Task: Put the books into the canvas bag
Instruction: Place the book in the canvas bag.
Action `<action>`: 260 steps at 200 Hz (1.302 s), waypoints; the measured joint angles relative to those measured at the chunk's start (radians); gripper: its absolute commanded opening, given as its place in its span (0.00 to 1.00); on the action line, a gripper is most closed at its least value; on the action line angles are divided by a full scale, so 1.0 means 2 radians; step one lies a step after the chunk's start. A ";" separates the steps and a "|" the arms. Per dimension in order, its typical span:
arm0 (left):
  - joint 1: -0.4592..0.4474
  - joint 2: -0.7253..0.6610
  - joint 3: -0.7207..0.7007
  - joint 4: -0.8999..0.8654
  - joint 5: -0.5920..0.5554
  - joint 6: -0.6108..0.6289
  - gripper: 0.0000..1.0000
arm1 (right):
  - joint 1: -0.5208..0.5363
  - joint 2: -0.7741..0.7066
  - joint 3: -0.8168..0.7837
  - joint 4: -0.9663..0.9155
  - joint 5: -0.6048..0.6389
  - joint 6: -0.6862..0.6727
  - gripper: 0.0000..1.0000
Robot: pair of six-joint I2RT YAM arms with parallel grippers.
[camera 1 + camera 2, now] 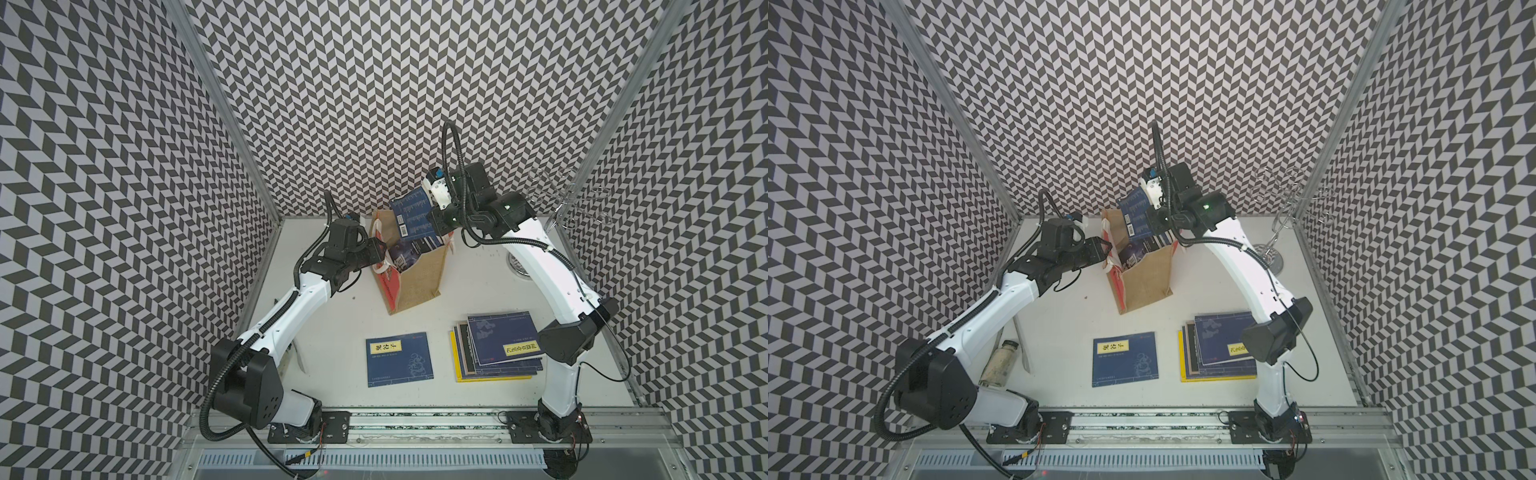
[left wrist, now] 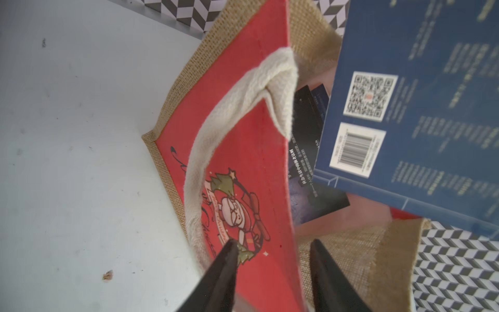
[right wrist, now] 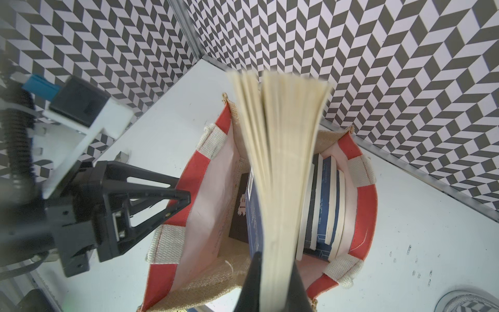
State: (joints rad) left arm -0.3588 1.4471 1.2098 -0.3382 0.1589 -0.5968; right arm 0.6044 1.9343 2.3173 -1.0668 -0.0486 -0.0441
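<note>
The canvas bag [image 1: 419, 278] [image 1: 1146, 282] stands open at the back middle of the table, with tan jute sides and red faces [image 2: 243, 135]. Several books [image 3: 326, 205] stand inside it, next to a black-covered one [image 3: 240, 210]. My right gripper [image 3: 275, 259] [image 1: 432, 218] is shut on a navy book [image 1: 411, 212] [image 1: 1136, 212] [image 2: 418, 108], which hangs partly in the bag's mouth. My left gripper [image 2: 272, 241] [image 1: 383, 253] straddles the bag's left red wall, jaws narrowed but apart. One navy book [image 1: 399, 359] lies alone in front. A stack of books [image 1: 494, 349] lies to its right.
A wire glass rack [image 1: 1291, 195] stands in the back right corner on a round base [image 1: 1273, 259]. A glass jar [image 1: 998, 365] and a metal strip [image 1: 1021, 345] lie by the left arm. Patterned walls close in three sides.
</note>
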 measured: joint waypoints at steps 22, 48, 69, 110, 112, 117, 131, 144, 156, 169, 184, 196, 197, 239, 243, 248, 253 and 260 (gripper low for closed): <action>-0.001 0.003 0.002 -0.001 -0.011 0.000 0.04 | 0.014 0.001 0.000 -0.006 0.011 -0.001 0.00; -0.001 0.002 0.002 -0.005 -0.021 -0.002 0.00 | 0.034 0.020 0.014 -0.017 0.023 0.000 0.00; 0.000 -0.005 0.000 -0.009 -0.025 -0.002 0.00 | 0.052 0.042 0.016 -0.023 0.032 0.002 0.00; 0.012 -0.023 -0.017 -0.011 -0.022 0.002 0.00 | 0.085 0.076 0.002 -0.049 0.054 0.008 0.00; 0.013 -0.024 -0.018 -0.011 -0.021 0.003 0.00 | 0.086 0.076 0.000 -0.049 0.055 0.009 0.00; 0.014 -0.024 -0.019 -0.012 -0.020 0.003 0.00 | 0.088 0.077 -0.005 -0.050 0.056 0.009 0.00; 0.017 -0.026 -0.021 -0.012 -0.018 0.007 0.00 | 0.091 0.077 -0.020 -0.050 0.058 0.012 0.00; 0.018 -0.029 -0.027 -0.009 -0.015 0.010 0.00 | 0.093 0.077 -0.036 -0.048 0.058 0.014 0.00; 0.020 -0.034 -0.035 -0.005 -0.011 0.010 0.00 | 0.095 0.077 -0.050 -0.045 0.058 0.015 0.00; 0.025 -0.040 -0.044 0.000 -0.004 0.010 0.00 | 0.095 0.077 -0.060 -0.041 0.056 0.015 0.00; 0.031 -0.042 -0.050 0.004 0.007 0.010 0.00 | 0.096 0.077 -0.063 -0.042 0.053 0.017 0.05; 0.036 -0.042 -0.051 0.006 0.014 0.010 0.00 | 0.096 0.081 -0.056 -0.043 0.051 0.017 0.13; 0.036 -0.042 -0.051 0.007 0.014 0.010 0.00 | 0.096 0.082 -0.055 -0.043 0.050 0.018 0.13; 0.041 -0.044 -0.052 0.009 0.023 0.010 0.00 | 0.096 0.136 0.008 -0.042 0.047 0.023 0.36; 0.041 -0.044 -0.054 0.010 0.023 0.010 0.00 | 0.096 0.141 0.013 -0.042 0.047 0.022 0.42; 0.042 -0.044 -0.055 0.010 0.023 0.010 0.00 | 0.096 0.146 0.019 -0.042 0.047 0.024 0.47; 0.043 -0.044 -0.056 0.011 0.024 0.010 0.00 | 0.096 0.150 0.024 -0.042 0.047 0.024 0.51; 0.044 -0.044 -0.057 0.013 0.025 0.010 0.00 | 0.096 0.155 0.034 -0.043 0.048 0.024 0.57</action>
State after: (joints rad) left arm -0.2703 1.3586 1.0966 -0.3130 0.2092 -0.5770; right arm 0.7956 2.2436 2.3852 -1.1526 0.0475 0.0040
